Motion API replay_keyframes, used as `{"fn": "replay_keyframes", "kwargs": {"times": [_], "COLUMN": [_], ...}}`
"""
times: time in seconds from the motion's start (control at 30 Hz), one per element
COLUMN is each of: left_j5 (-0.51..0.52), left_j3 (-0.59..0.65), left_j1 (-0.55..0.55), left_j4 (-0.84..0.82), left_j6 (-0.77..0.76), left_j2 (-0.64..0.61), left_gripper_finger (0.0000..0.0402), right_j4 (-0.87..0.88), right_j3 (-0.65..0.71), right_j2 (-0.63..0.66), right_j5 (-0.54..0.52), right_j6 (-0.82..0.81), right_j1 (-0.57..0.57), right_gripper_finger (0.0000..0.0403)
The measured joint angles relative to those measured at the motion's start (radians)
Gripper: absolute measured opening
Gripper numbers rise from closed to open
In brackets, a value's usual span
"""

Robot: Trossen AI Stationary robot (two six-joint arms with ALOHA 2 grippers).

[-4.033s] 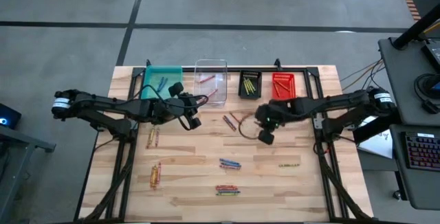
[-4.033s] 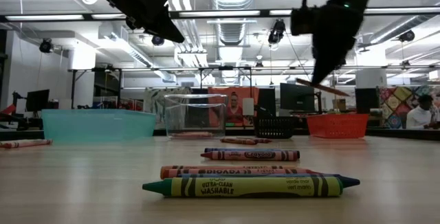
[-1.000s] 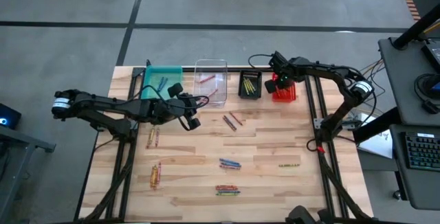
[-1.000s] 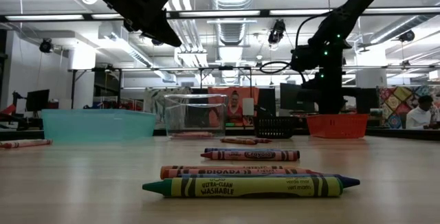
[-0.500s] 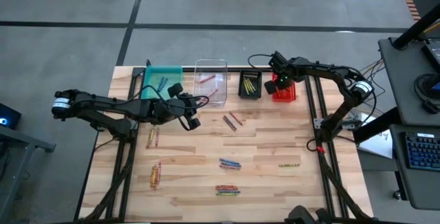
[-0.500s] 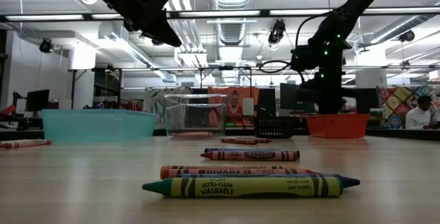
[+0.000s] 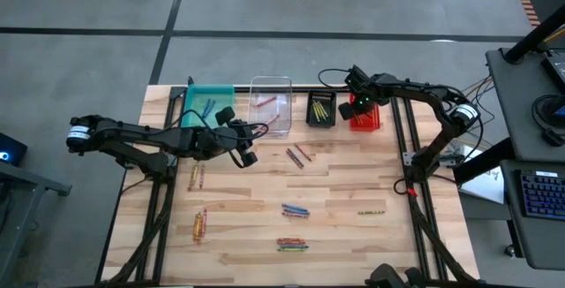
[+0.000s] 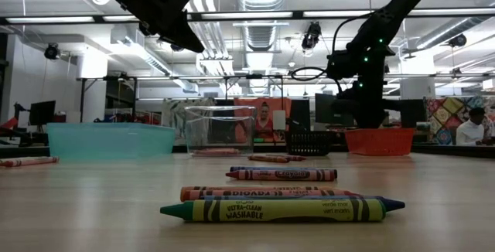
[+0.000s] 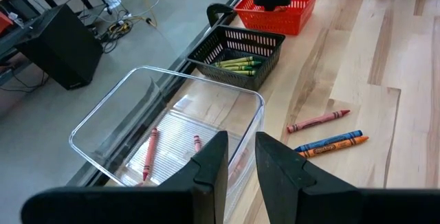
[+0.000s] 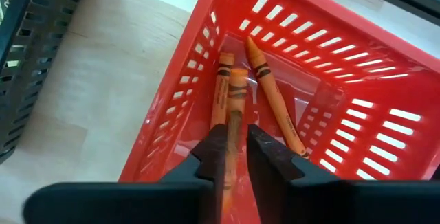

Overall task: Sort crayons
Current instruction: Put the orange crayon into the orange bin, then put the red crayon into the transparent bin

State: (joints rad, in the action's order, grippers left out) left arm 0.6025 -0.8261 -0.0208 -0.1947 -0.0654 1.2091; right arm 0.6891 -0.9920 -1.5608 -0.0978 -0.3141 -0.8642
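Two narrowly parted fingers of the right gripper (image 10: 234,157) hang over the red bin (image 10: 357,114), an orange crayon (image 10: 235,110) between them; whether they grip it I cannot tell. More crayons (image 7: 296,210) lie scattered on the table (image 7: 353,235).

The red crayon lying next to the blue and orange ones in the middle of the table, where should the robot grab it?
Probably at its middle, from straight above. The red crayon lies flat on the wooden table, with bare wood down both long sides. Fingers set across its thin body should close on the paper wrap. The blue crayon and orange crayon lie apart from it, so nothing blocks the way.
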Motion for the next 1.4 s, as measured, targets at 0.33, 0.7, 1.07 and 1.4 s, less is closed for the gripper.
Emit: {"fn": "replay_keyframes", "kwargs": {"times": [0.33, 0.7, 1.07, 1.4], "left_j5": [0.000, 0.001, -0.043, -0.066], "left_j3": [0.000, -0.080, -0.161, -0.162], "left_j1": [0.001, 0.033, 0.150, 0.217], "left_j4": [0.001, 0.039, 0.039, 0.038], "left_j6": [0.000, 0.163, 0.308, 0.312], "left_j2": [0.000, 0.000, 0.000, -0.001], "left_gripper_finger": [0.0057, 0.0057, 0.0057, 0.0057], "right_j4": [0.008, -0.157, -0.596, -0.799], "right_j3": [-0.032, -0.073, 0.153, 0.279], "right_j2": [0.014, 0.205, 0.374, 0.403], "right_j5": [-0.007, 0.005, 0.261, 0.601], "right_j6": [0.019, 0.205, 0.375, 0.415], "right_j1": [0.000, 0.044, 0.084, 0.103], "right_gripper_finger": [0.0118, 0.0117, 0.0093, 0.0075]}}
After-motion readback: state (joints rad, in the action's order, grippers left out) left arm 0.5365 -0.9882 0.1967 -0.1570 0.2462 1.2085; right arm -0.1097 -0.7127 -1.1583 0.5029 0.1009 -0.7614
